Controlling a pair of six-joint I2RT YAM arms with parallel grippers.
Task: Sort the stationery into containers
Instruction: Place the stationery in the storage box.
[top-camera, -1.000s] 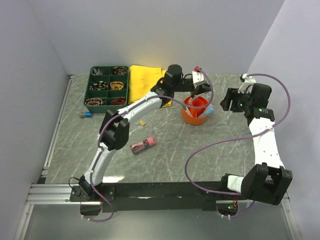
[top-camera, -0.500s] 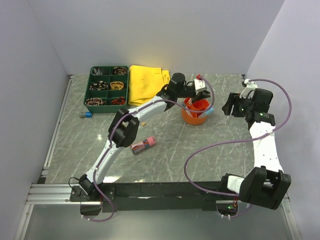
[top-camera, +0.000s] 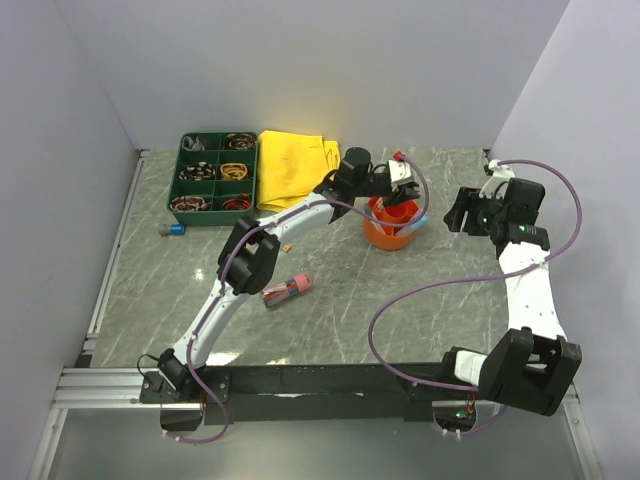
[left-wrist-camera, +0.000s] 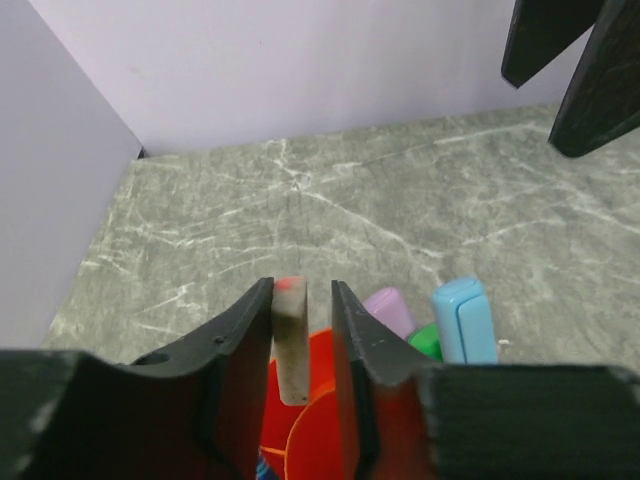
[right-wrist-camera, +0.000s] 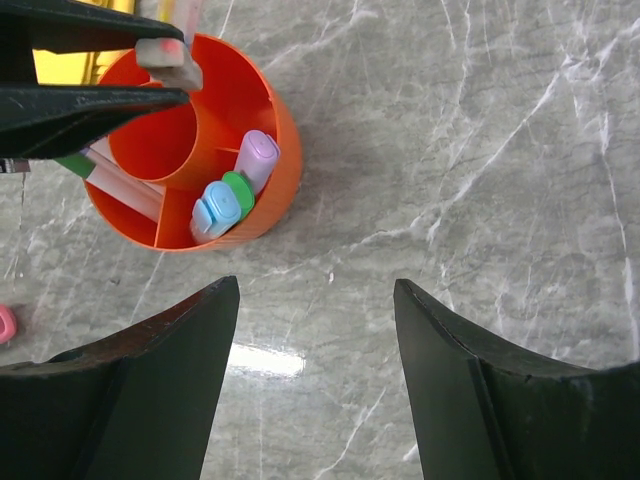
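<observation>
Left fingers (left-wrist-camera: 240, 340) hover over the round orange plastic pot (right-wrist-camera: 272, 190) on the grey marbled table (right-wrist-camera: 500, 150), slightly apart. A slim grey pen with a red tip (left-wrist-camera: 290, 345) stands between them, with a gap on one side. Right fingers (right-wrist-camera: 185, 335) hang wide apart, empty, beside the pot, where blue, green and lilac highlighters (right-wrist-camera: 220, 207) share a compartment.

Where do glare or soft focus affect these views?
Right wrist view: a white glare patch on the table below the orange pot, whose pens stay sharp. Left wrist view: the left gripper looms dark and soft in the foreground; the table beyond is crisper. Top external view: even light, one small glare spot at the table's near edge.
</observation>
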